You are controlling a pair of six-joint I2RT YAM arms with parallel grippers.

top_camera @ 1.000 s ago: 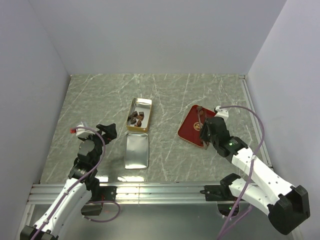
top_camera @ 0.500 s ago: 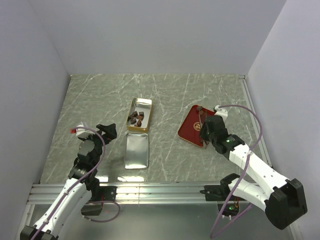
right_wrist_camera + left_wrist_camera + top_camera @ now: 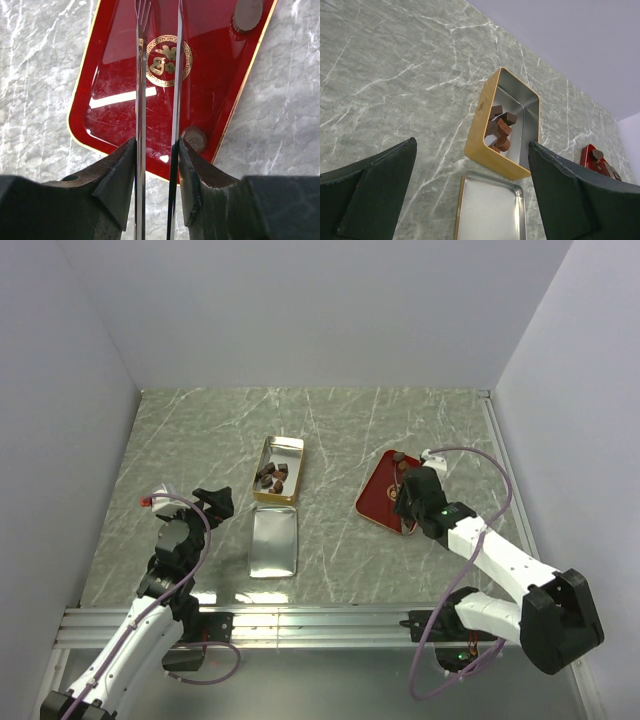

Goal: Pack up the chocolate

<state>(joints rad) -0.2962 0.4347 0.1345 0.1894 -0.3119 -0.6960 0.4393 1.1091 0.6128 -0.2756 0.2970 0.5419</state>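
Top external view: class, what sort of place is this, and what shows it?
Probably a robot lab test cell: plain white walls box in a marble-patterned table, and a left arm and right arm are mounted on a metal rail at its near edge.

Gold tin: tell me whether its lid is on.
No, the gold tin stands open with chocolate inside, and its silver lid lies flat beside it.

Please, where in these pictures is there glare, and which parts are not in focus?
Right wrist: a white glare streak crosses the red tray, and the right fingers gripping the tongs look soft. Left wrist: the near left fingers are slightly blurred, while the gold tin is sharp. Top external: the tin lid shines pale, with no visible blur.
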